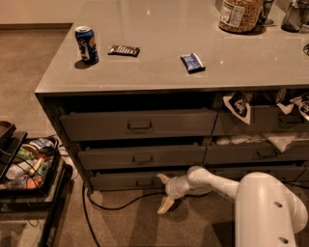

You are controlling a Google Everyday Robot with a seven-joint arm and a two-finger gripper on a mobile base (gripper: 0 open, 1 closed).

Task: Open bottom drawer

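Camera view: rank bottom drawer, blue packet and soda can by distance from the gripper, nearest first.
1. Bottom drawer: lowest front, just left of the open gripper.
2. Blue packet: on the countertop, above the gripper.
3. Soda can: countertop's far-left corner.

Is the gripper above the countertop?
No, the gripper is low down, open, in front of the bottom drawer, well below the countertop.

You're looking at a pale grey worktop (154,72), glossy with soft glare from above, on a dark cabinet (54,120). Beige carpet (29,82) runs back to a light wall (34,9). A black rack (55,193) stands at the left. A black cable (111,208) trails over the carpet just below the claw (163,193), which hangs low at the cabinet's foot, fingers spread.
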